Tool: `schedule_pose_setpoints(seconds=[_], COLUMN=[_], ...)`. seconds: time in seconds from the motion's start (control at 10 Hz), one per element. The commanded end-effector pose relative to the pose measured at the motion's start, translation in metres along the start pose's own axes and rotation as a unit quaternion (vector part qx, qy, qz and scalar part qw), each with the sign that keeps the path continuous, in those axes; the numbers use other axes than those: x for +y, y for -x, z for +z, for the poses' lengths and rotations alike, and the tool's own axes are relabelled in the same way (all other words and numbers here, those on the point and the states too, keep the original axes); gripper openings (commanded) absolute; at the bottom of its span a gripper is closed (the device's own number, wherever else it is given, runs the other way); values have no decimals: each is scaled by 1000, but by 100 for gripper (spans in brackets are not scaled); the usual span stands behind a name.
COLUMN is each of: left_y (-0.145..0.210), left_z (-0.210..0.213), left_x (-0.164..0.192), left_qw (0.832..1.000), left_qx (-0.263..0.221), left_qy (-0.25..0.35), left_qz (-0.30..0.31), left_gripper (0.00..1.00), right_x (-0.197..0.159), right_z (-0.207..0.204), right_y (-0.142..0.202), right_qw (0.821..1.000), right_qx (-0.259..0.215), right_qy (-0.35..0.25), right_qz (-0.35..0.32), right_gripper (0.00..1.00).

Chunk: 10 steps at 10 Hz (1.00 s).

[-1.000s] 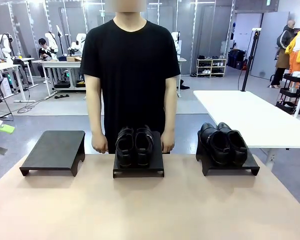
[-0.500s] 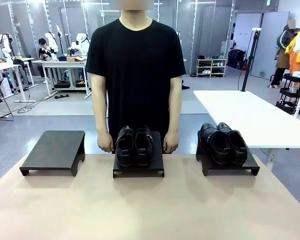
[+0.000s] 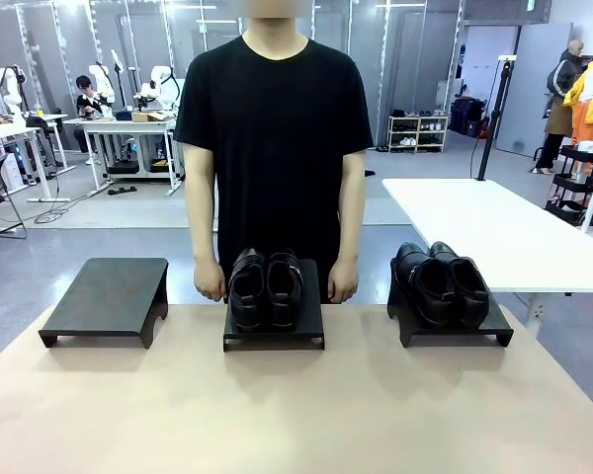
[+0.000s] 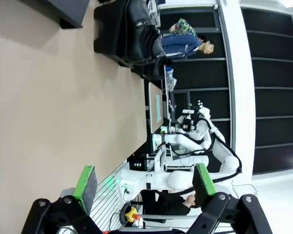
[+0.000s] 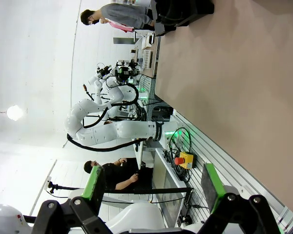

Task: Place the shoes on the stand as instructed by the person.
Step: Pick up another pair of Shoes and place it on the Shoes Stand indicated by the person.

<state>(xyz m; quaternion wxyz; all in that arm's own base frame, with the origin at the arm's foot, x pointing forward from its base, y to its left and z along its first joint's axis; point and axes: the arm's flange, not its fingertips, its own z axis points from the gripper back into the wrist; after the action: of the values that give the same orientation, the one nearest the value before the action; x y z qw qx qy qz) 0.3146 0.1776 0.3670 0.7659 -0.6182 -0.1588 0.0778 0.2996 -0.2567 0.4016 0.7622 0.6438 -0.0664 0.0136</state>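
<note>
Currently waiting on instruction: the person stands at the far edge, hands down beside the middle stand, which holds one pair of shoes; a second pair sits on the right stand, the left stand bare. Left gripper and right gripper hang wide and empty, off the table edge. Next likely needs a pointed cue before either arm reaches.

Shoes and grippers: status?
Both grippers open, empty. Shoes on middle and right stands; left stand bare. Person's hands flank middle pair.

Glossy black leather shoes on matt black stands; smooth matt beige tabletop.
</note>
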Motion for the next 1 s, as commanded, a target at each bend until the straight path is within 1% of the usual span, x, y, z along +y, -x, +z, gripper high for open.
schedule_pose_setpoints(seconds=[0.0, 0.9], left_y=[-1, -1], left_z=[-1, -1], left_x=[3, 3], left_qw=[1000, 1000], left_qx=[13, 13], left_qy=[-6, -6], left_qz=[3, 3], left_gripper=[100, 100], right_x=[2, 2], right_z=[0, 0], right_y=[3, 3], right_qw=[1000, 1000], right_qx=[4, 4], right_qy=[6, 6], right_qz=[-1, -1], right_gripper=[100, 100])
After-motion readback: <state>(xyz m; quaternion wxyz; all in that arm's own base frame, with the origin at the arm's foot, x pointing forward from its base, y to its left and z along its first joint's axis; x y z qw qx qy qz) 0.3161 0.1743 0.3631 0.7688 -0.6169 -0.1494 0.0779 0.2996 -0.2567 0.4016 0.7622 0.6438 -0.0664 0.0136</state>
